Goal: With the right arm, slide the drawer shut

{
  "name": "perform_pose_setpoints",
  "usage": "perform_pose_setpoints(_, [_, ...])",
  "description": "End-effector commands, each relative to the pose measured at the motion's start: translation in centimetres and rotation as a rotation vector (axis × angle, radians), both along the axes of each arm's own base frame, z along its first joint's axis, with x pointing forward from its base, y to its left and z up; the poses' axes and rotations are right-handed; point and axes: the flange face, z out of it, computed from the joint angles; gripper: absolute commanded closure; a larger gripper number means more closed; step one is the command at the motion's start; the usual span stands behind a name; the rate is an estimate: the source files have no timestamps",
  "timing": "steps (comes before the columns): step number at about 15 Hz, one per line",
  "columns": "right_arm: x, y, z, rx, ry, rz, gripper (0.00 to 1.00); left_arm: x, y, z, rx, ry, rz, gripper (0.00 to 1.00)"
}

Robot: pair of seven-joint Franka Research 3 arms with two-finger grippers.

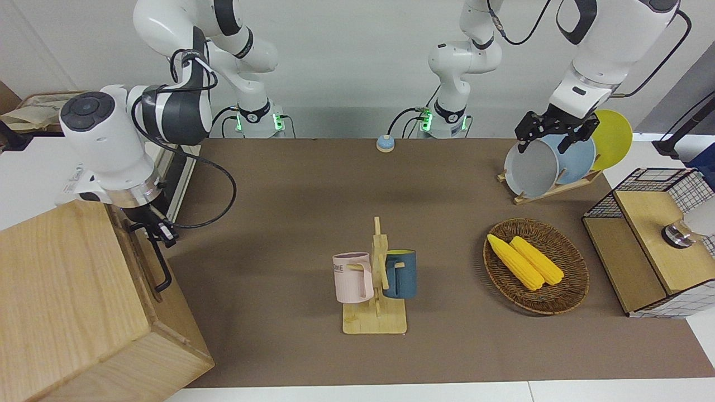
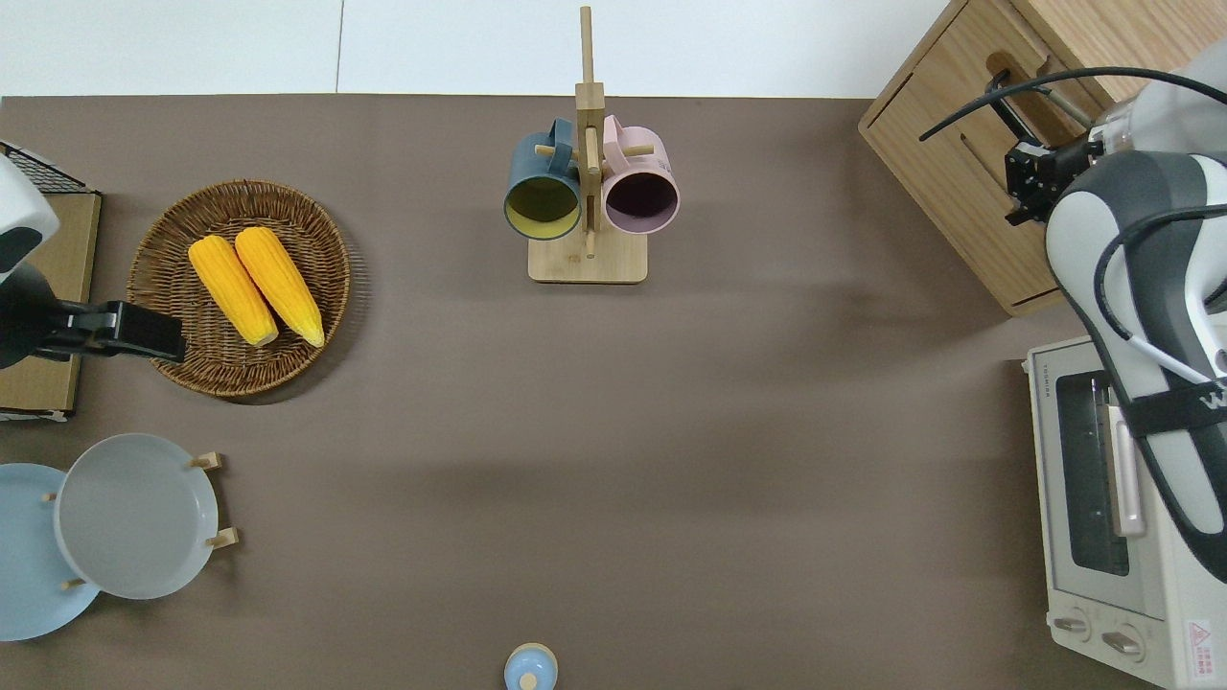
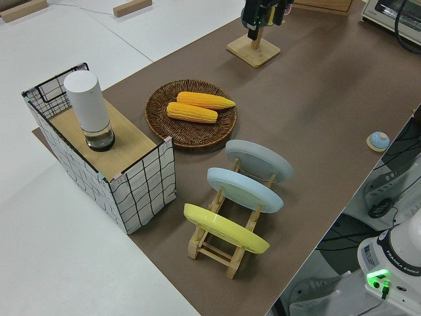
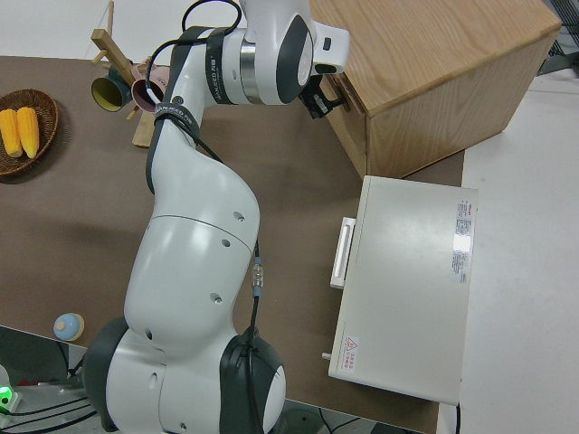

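Observation:
The drawer (image 1: pixel 144 267) sits pushed into the large pale-wood box (image 1: pixel 61 301) at the right arm's end of the table, its front panel flush with the box face. Its black loop handle (image 1: pixel 162 268) stands out from the panel. My right gripper (image 1: pixel 158 229) is at the end of the handle nearer to the robots, against the drawer front. It also shows in the overhead view (image 2: pixel 1026 180) and the right side view (image 4: pixel 321 98). My left arm is parked, its gripper (image 1: pixel 550 134) open.
A white toaster oven (image 2: pixel 1102 498) stands beside the box, nearer to the robots. A mug rack (image 1: pixel 375 285) stands mid-table. A basket of corn (image 1: pixel 570 279), a plate rack (image 1: pixel 550 167) and a wire-framed shelf box (image 1: pixel 653 240) are toward the left arm's end.

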Motion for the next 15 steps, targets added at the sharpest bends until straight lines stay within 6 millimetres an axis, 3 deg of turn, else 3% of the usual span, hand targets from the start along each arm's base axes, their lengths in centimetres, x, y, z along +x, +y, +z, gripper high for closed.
perform_pose_setpoints(1, [0.1,4.1,0.0,0.003,0.032,0.051,1.000,-0.3,-0.1,0.6,0.019,0.003,0.005,0.01])
perform_pose_setpoints(5, [-1.4,9.7,0.6,-0.003,0.066,0.148,1.000,-0.3,-0.1,0.5,0.019,0.005,0.005,0.01])
perform_pose_setpoints(8, [-4.0,14.3,1.5,-0.018,0.106,0.301,1.000,-0.3,-0.1,0.6,0.019,0.003,0.005,0.01])
perform_pose_setpoints(11, [-7.6,14.7,3.7,-0.036,0.137,0.448,1.000,-0.3,-0.2,0.5,0.019,0.005,0.004,0.01])
perform_pose_setpoints(15, [-11.0,12.5,7.5,-0.050,0.154,0.680,1.000,-0.3,-0.1,0.4,0.019,0.006,0.005,0.01])
